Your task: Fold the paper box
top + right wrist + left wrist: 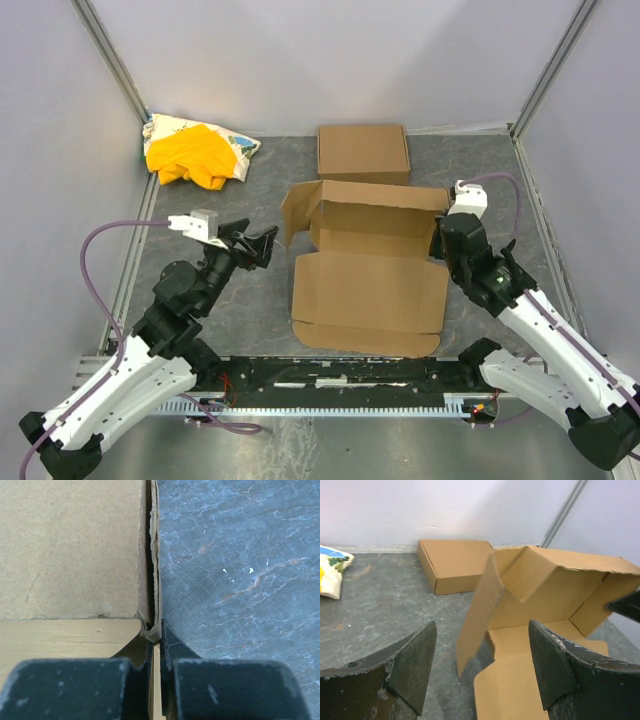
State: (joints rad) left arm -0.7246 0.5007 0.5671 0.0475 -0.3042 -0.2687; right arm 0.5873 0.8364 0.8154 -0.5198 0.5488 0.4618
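The paper box [368,275] is a brown cardboard mailer lying mid-table, partly folded: its far walls stand up and a wide flat panel lies toward me. Its left side flap [477,612] stands upright and loose. My right gripper [440,243] is shut on the box's upright right side wall [155,605], one finger on each face. My left gripper [262,246] is open and empty, hovering just left of the box, and its fingers [415,662] frame the left flap from a short distance.
A second brown cardboard box [363,152], a neat flat rectangle, lies behind the paper box near the back wall; it also shows in the left wrist view [454,564]. A yellow cloth bundle [196,152] sits at the back left corner. White walls enclose the table.
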